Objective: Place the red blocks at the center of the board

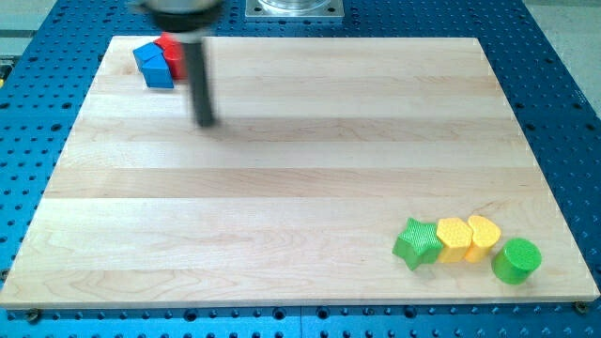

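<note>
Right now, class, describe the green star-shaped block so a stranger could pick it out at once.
Start at the wooden board and go to its corner at the view's bottom right, where four blocks sit in a row. The green star-shaped block is at the row's left end, touching a yellow block. Only it has points; the green cylinder at the far end is round.

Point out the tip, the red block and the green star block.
My tip (206, 121): camera view, rod's very end.
Red block (170, 45): camera view, its visible top.
Green star block (418, 242): camera view, centre of top.
</note>
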Action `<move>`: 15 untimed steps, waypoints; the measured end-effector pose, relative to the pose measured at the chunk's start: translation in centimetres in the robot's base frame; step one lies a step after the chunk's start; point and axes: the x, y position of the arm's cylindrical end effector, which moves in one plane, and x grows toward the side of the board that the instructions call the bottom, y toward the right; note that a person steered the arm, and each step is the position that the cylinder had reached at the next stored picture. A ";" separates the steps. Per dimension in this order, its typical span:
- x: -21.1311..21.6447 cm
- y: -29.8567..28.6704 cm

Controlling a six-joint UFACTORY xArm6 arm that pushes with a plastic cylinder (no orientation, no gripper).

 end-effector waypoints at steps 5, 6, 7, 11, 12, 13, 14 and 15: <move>-13.3 -1.7; -7.2 0.9; -4.1 6.9; -5.0 15.4; -11.2 14.6; -16.3 10.5; -16.4 7.1; -15.3 5.1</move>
